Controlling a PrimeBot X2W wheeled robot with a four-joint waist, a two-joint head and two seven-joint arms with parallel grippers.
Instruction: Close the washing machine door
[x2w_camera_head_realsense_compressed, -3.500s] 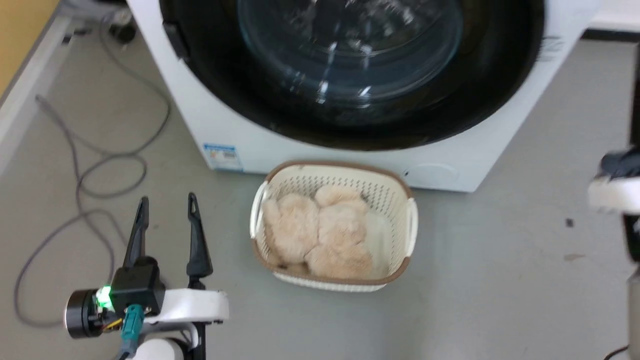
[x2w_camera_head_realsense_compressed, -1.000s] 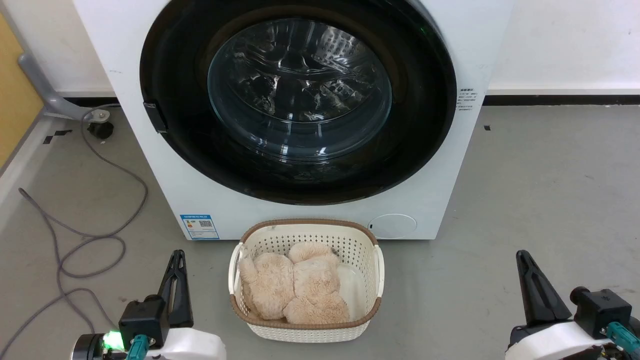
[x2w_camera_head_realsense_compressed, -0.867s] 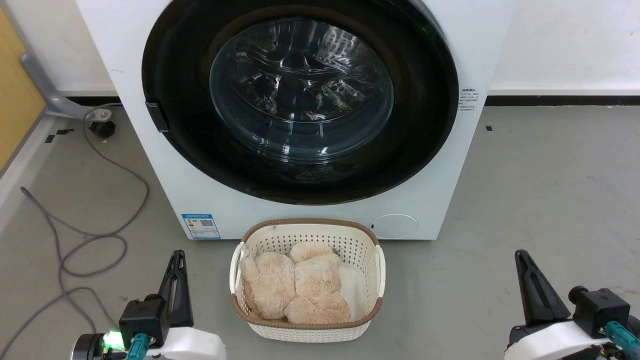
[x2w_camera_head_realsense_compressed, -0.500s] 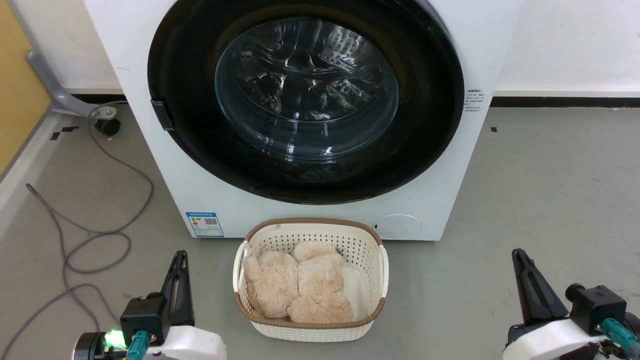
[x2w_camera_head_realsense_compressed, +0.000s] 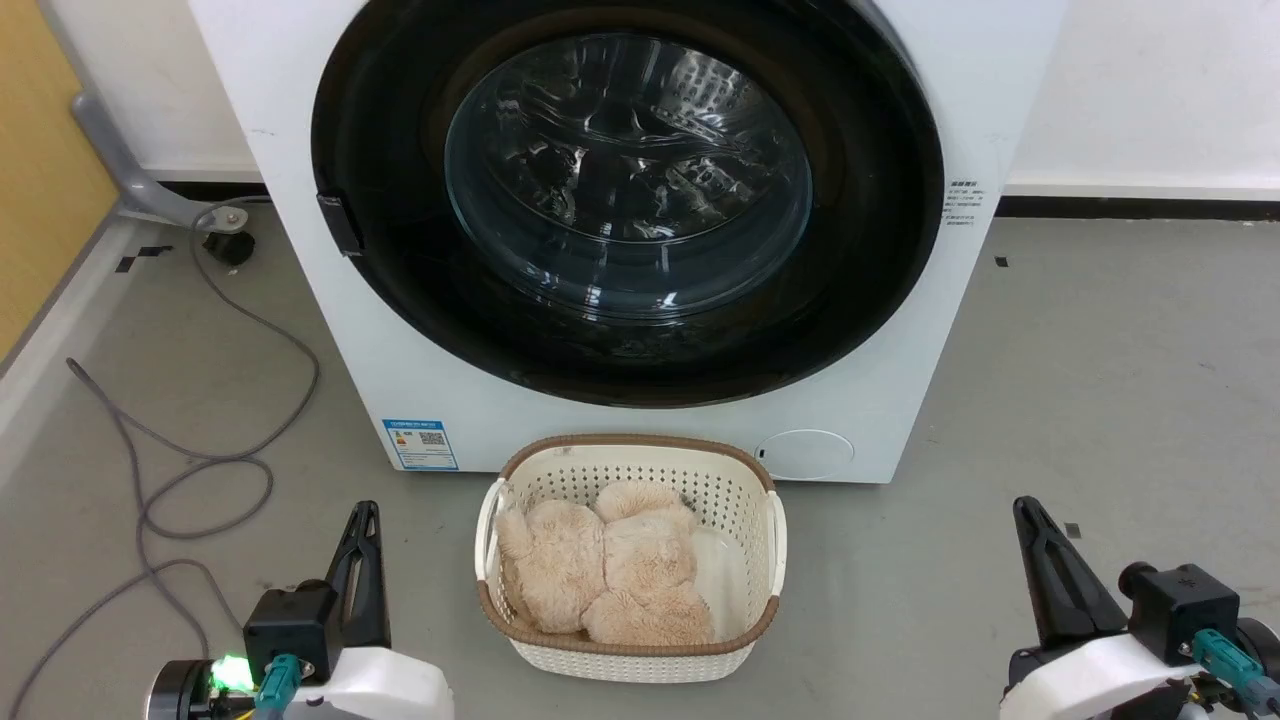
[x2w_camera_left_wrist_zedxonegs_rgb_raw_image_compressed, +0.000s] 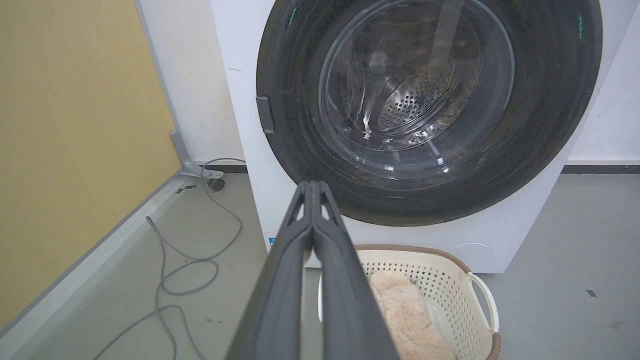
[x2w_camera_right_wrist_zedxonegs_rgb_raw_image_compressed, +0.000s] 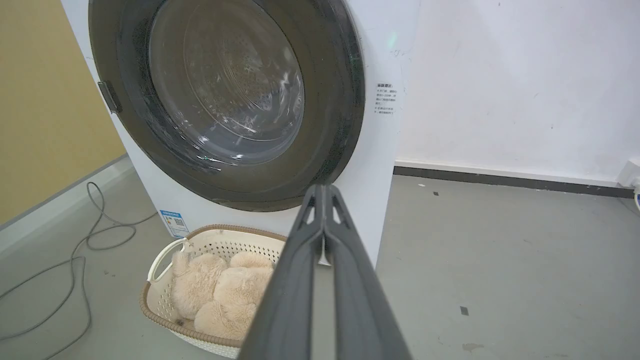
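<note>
Looking at the feeds, the big round glossy black washing machine door with the clear glass bowl centre (x2w_camera_head_realsense_compressed: 628, 200) sits flat against the front of the white front-loading washing machine (x2w_camera_head_realsense_compressed: 395, 375). I can't spot a gap around the rim from any camera, so my read is that it's shut, or close to it. Whether the latch actually clicked, I can't tell.

My left end effector (x2w_camera_head_realsense_compressed: 366, 515) hangs low over the floor with its two dark fingers pressed together and nothing in them. The right end effector (x2w_camera_head_realsense_compressed: 1027, 512) is the same, fingers together and empty, well apart from the machine. Between them, just in front of the washer, sits a cream perforated plastic basket with a brown rim (x2w_camera_head_realsense_compressed: 640, 665) holding a fluffy beige plush toy (x2w_camera_head_realsense_compressed: 610, 575).

Handling-wise, I'd guess that door is rigid, fairly heavy with all that glass, and slick. No point pinching it. If it needs a final nudge, I'd push with closed fingertips on the black ring near the small dark tab on its left edge (x2w_camera_head_realsense_compressed: 340, 225). I'd avoid the bulging glass. The basket is the thing to steer around.
</note>
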